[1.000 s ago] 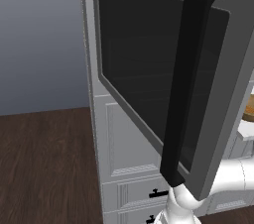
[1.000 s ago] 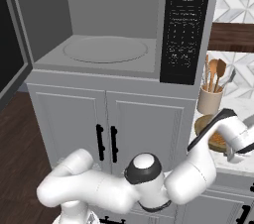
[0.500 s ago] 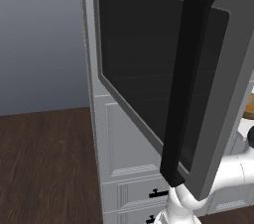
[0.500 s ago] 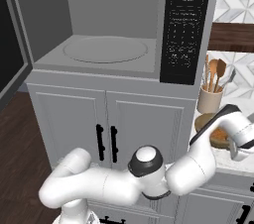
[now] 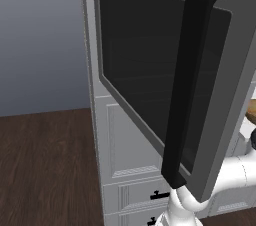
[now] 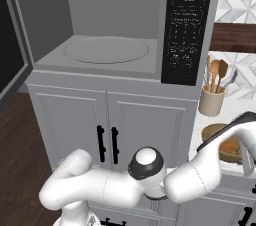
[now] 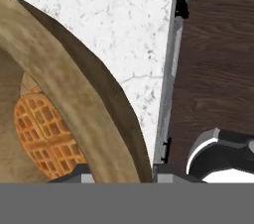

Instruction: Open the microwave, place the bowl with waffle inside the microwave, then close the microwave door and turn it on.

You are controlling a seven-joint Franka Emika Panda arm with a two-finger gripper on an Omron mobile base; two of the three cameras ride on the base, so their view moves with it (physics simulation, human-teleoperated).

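The two-finger gripper [image 6: 246, 152] sits at the lower right of the right base frame, its dark hand lowered over the round tan-brown wooden bowl [image 6: 223, 144] on the white speckled counter [image 6: 235, 109]. In the hand view the bowl's thick rim [image 7: 74, 104] sweeps from upper left to bottom centre, with the golden gridded waffle [image 7: 42, 134] inside at lower left; the fingers meet the frame bottom on either side of that rim, but whether they have closed on it cannot be told. The large grey-framed microwave [image 6: 115, 25] occupies the upper left and centre of the right base frame, cavity exposed, round pale turntable [image 6: 106, 50] bare. Its black control panel [image 6: 186, 25] stands right of the cavity. The grey-framed dark glass microwave door [image 5: 150, 70] is swung wide open across the left base frame, its long black bar handle [image 5: 187, 85] running top to bottom at right centre. A beige utensil crock with wooden spoons [image 6: 212, 97] stands on the counter just behind the bowl. Grey panelled cabinet doors with short black handles [image 6: 107, 142] sit below the microwave.
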